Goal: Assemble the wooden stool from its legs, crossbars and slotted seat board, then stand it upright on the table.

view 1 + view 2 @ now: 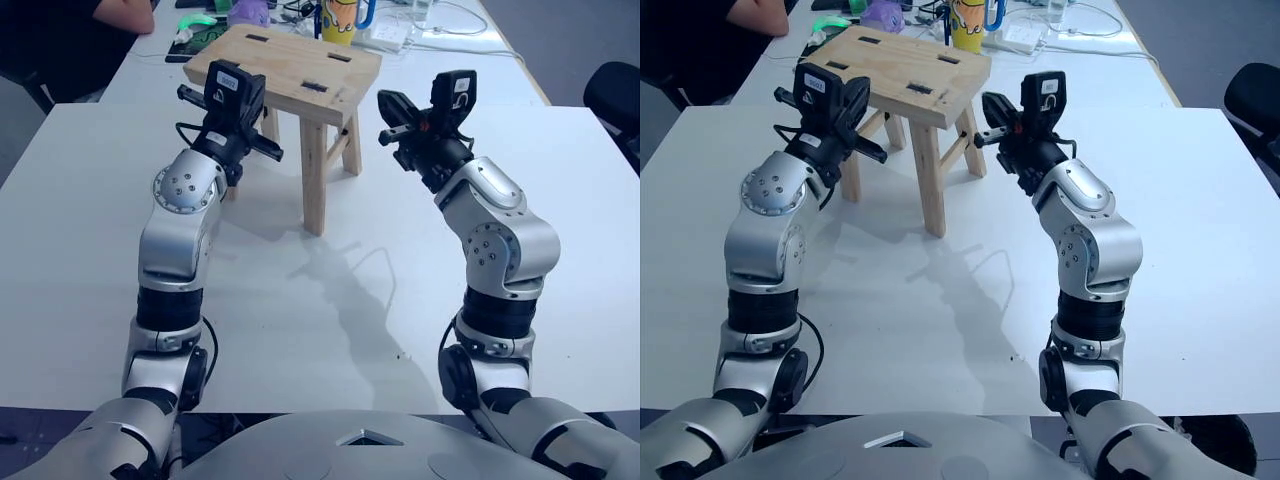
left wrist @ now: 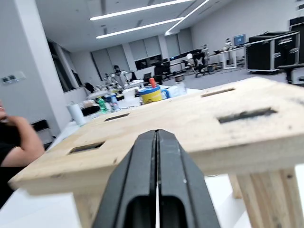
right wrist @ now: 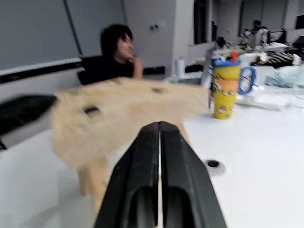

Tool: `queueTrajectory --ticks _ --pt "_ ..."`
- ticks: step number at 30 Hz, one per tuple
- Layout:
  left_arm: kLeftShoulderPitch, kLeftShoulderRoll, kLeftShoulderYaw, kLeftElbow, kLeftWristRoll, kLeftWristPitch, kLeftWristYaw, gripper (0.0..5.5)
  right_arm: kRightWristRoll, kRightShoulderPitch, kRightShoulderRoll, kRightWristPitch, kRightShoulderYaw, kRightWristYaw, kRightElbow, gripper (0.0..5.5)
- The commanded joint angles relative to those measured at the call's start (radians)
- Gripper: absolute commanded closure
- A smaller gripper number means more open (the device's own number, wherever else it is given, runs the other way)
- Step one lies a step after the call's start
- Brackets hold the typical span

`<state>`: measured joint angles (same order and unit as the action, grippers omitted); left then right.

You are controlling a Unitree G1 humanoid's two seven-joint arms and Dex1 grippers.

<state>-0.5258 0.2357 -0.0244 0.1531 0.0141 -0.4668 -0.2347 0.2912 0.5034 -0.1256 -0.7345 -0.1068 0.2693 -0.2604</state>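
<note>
The wooden stool [image 1: 314, 175] stands upright on the white table [image 1: 330, 310], legs down and the slotted seat board [image 1: 290, 62] on top. My left gripper [image 2: 156, 135] is pressed shut with nothing in it, raised just beside the seat's left edge. My right gripper [image 3: 159, 125] is likewise closed and empty, held up near the seat's right end

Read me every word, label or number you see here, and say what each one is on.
Left label, on left end effector: too small to read.
Right label, on right end effector: too small to read.
Yellow mug: printed picture, no readable words.
Stool: no text.
</note>
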Motion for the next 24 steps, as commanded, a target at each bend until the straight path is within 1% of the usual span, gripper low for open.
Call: queueTrajectory --ticks 1,4,6,9,13,15,19,24 --pt "0.024 0.011 0.015 -0.034 -0.029 0.082 0.031 5.5 -0.085 -0.059 -0.065 0.111 -0.009 -0.035 0.068 5.48" --pt "0.118 0.016 -0.006 0.068 -0.044 0.143 0.027 5.5 -0.07 -0.109 -0.069 0.158 -0.029 -0.023 0.05 5.48" --pt "0.191 0.026 -0.032 0.112 -0.052 0.128 0.009 5.5 -0.024 -0.134 -0.059 0.157 -0.018 0.025 0.038 5.48" --pt "0.267 0.034 -0.06 0.108 -0.072 0.112 0.0 5.5 0.016 -0.175 -0.06 0.131 0.049 0.1 0.024 5.48" --pt "0.311 -0.017 -0.111 0.04 0.003 0.173 -0.081 5.5 0.033 -0.197 -0.028 0.159 0.116 0.138 0.072 5.48" --pt "0.304 -0.023 -0.148 0.002 0.018 0.213 -0.129 5.5 0.038 -0.189 -0.003 0.172 0.134 0.137 0.101 5.48" --pt "0.211 -0.03 -0.199 -0.136 0.019 0.279 -0.219 5.5 0.031 -0.176 0.029 0.204 0.141 0.121 0.145 5.48" --pt "0.042 0.001 -0.213 -0.394 -0.064 0.369 -0.231 5.5 0.029 -0.153 0.031 0.236 0.133 0.123 0.201 5.48"
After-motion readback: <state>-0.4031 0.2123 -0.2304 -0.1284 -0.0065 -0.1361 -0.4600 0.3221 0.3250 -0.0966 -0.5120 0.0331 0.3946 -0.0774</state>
